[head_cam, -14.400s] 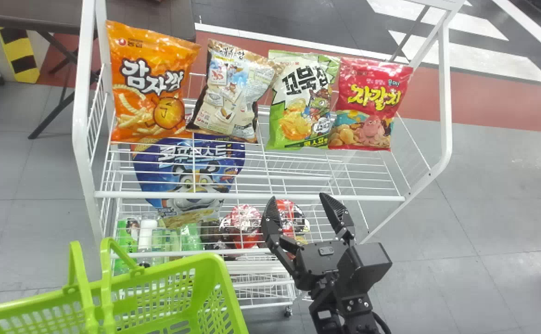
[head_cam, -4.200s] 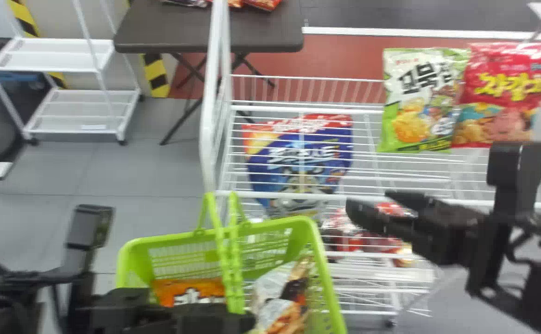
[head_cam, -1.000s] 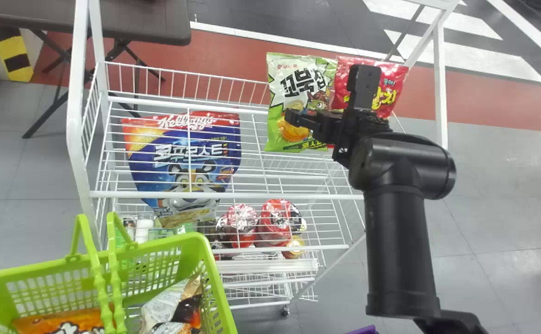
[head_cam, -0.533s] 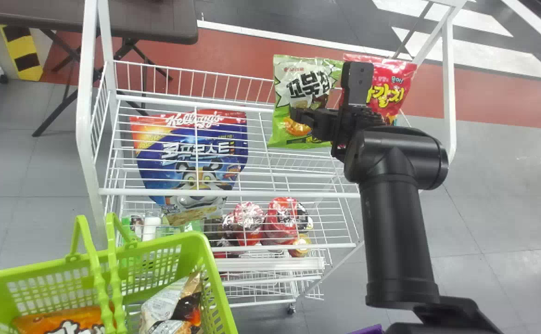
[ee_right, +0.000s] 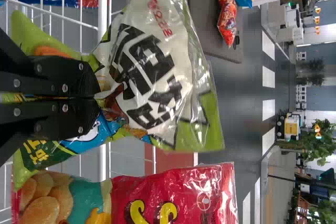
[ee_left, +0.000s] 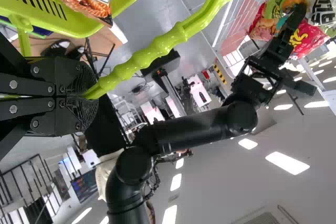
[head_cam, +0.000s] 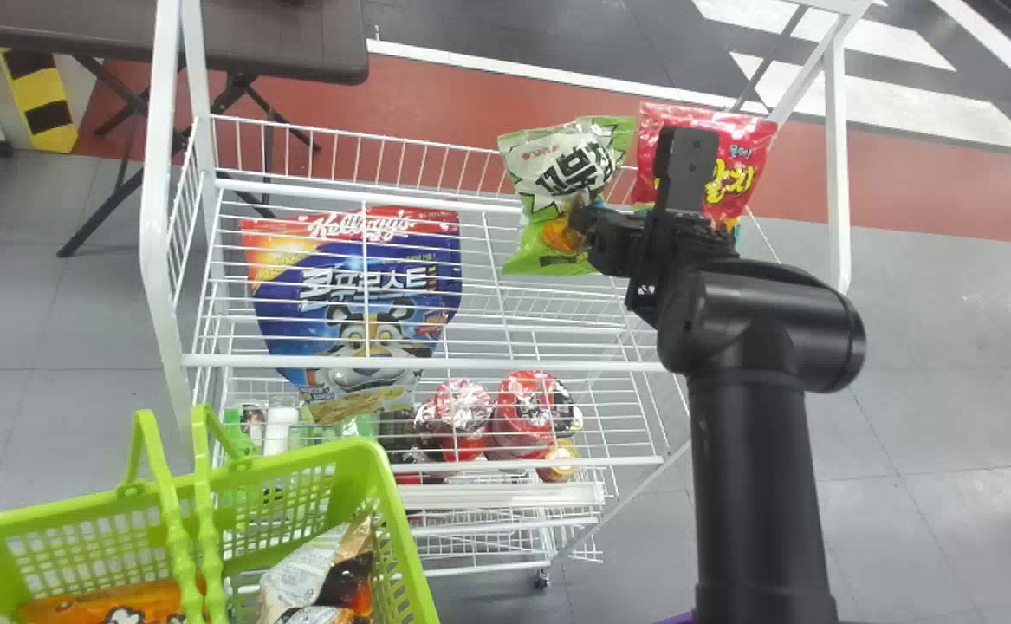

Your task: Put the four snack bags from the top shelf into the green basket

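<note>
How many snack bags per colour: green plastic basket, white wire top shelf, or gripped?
Orange glossy bag, in basket: 1
White-and-brown glossy bag, in basket: 1
Green-and-white glossy bag, in right black pincer: 1
Red glossy bag, on top shelf: 1
Total: 4

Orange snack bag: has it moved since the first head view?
Yes: the orange snack bag has gone from beside the rack's left post, toward the robot, into the green basket.

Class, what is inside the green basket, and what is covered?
The green basket holds an orange snack bag, partly behind the handle, and a pale snack bag; whatever is beneath them is covered.
</note>
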Available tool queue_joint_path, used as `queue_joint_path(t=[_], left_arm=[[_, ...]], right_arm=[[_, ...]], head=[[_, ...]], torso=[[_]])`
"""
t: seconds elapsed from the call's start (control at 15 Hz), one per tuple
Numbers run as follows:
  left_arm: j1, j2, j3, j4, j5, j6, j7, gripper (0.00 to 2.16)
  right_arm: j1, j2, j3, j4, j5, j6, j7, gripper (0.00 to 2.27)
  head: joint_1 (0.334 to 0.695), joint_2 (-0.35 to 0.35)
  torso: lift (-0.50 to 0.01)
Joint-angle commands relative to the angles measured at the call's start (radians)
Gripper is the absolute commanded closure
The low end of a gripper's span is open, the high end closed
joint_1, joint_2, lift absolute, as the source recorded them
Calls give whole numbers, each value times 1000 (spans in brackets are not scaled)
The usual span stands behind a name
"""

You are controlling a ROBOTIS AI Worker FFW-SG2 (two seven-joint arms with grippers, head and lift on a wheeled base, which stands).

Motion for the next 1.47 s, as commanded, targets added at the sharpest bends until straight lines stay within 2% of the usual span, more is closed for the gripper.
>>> queue_joint_path(t=[0.0, 0.27, 0.53, 0.73, 0.93, 1.07, 1.4], left_arm=[[5, 0, 12, -5, 13, -3, -11, 2148], [-1, -5, 18, -5, 29, -9, -11, 2148], [-52, -6, 18, -5, 29, -6, -11, 2148], [-66, -17, 18, -2, 31, 3, -11, 2148], [-73, -26, 8, 3, 31, 6, -11, 2148], [-77, -32, -6, 0, 31, 12, -11, 2148], [-116, -37, -54, -3, 59, 52, -11, 2148]], right_arm=[[120, -1, -4, -218, -104, 122, 0, 2253], [346, -9, -21, -609, -281, 468, 20, 2253], [493, -9, -22, -820, -437, 699, 28, 2253], [531, -8, 22, -869, -494, 750, 26, 2253], [516, -6, 45, -869, -601, 750, 14, 2253], [507, -5, 104, -869, -595, 750, 0, 2253], [488, -3, 245, -801, -537, 750, -1, 2253]], head=[[695, -331], [695, -303], [695, -250], [695, -189], [695, -133], [695, -83], [695, -10]], torso=[[-6], [-6], [-6], [-6], [-6], [-6], [-6]])
